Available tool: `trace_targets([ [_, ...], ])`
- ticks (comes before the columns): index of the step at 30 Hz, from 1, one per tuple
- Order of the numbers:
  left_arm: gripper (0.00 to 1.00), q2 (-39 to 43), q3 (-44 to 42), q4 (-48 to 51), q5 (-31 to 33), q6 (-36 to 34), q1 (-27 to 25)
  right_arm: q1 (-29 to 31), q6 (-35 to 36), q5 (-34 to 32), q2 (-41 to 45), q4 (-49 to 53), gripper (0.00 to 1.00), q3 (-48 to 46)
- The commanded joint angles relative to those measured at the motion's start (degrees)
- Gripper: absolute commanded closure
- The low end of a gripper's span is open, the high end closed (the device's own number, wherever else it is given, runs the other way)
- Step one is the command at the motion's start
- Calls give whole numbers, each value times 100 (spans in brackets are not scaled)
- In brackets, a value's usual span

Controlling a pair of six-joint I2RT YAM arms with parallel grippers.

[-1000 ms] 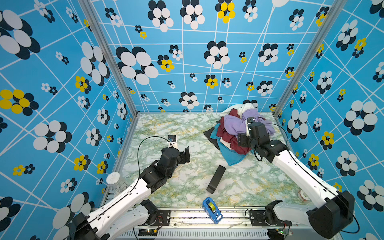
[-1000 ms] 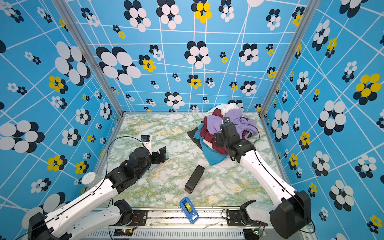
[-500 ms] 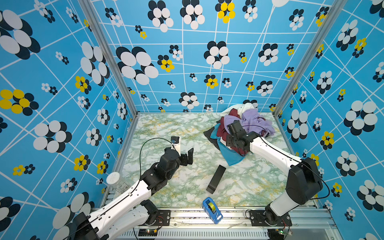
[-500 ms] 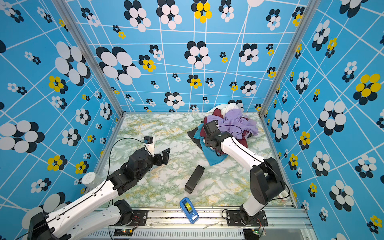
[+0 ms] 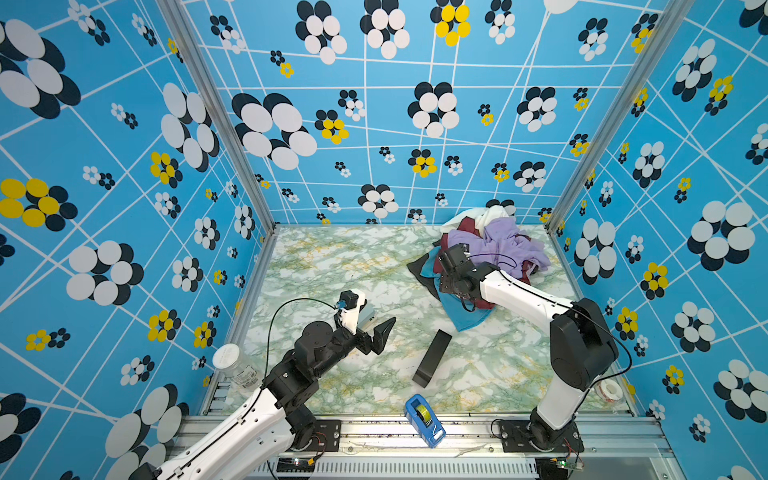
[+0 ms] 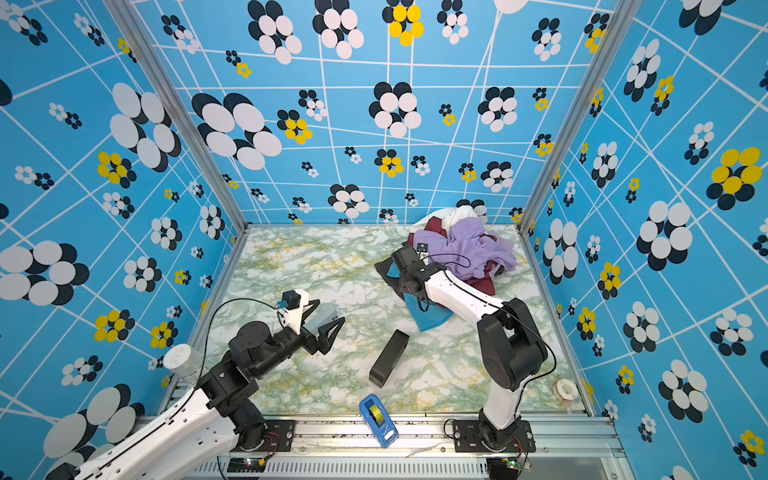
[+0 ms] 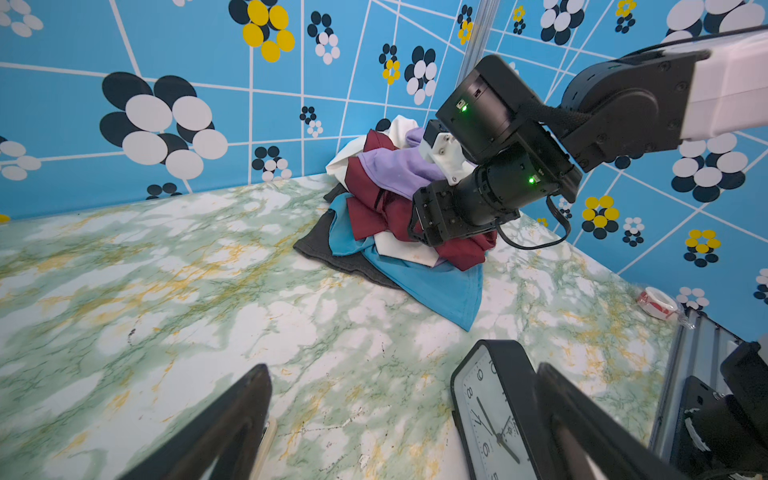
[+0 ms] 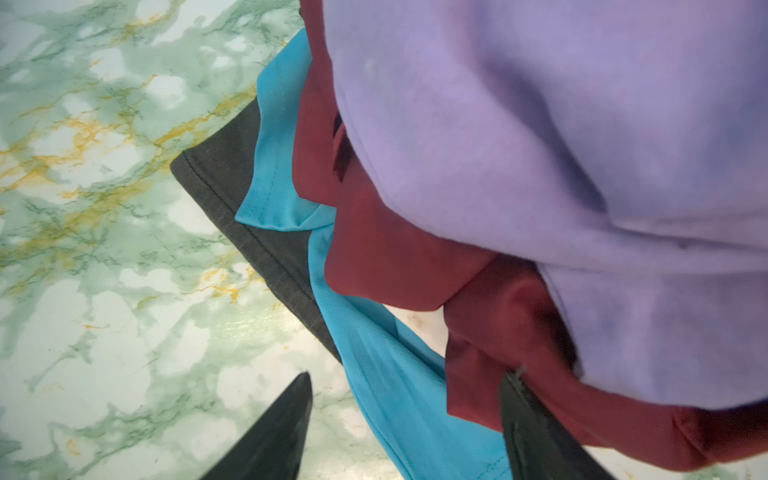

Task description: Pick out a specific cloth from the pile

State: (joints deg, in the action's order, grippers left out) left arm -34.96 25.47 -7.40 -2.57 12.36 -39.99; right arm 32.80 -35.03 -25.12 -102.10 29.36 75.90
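Observation:
The pile [image 5: 494,249] of mixed garments sits at the table's back right. The maroon cloth [image 5: 466,226] [image 6: 482,282] [image 7: 374,208] [image 8: 395,257] lies folded under a lavender garment [image 5: 503,241] [image 8: 540,145] and over a teal cloth [image 5: 465,316] [image 8: 386,374]. My right gripper [image 5: 451,286] [image 8: 409,374] is open at the pile's left front edge. One of its fingers touches the maroon fold, the other hangs over bare table, and teal cloth lies between them. My left gripper [image 5: 380,326] [image 6: 330,313] [image 7: 403,368] is open over the table, well short of the pile and holding nothing.
A black clock [image 5: 432,357] [image 7: 490,407] lies mid-table, close to my left gripper's finger. A blue tape dispenser [image 5: 424,419] stands on the front rail. A clear jar [image 5: 235,365] is at the front left and a tape roll [image 5: 609,388] at the front right. Patterned walls enclose three sides.
My right gripper has swung left from the pile's middle to its left front edge. My left gripper has crept a little toward the table's centre.

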Motion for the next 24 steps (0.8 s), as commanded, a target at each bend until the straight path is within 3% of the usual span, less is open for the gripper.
trace_targets([
  [1,1,130,-111,-221,-236,-93,79,16,-351,-572,-156,-22,27,109],
  [15,1,139,-310,-480,-19,-42,123,16,-527,-1265,-638,-102,28,454],
  [17,1,156,-331,-508,40,-32,123,16,-535,-1262,-700,-98,34,492],
  [24,1,318,-437,-543,116,-21,138,15,-628,-1152,-819,-137,68,497],
])
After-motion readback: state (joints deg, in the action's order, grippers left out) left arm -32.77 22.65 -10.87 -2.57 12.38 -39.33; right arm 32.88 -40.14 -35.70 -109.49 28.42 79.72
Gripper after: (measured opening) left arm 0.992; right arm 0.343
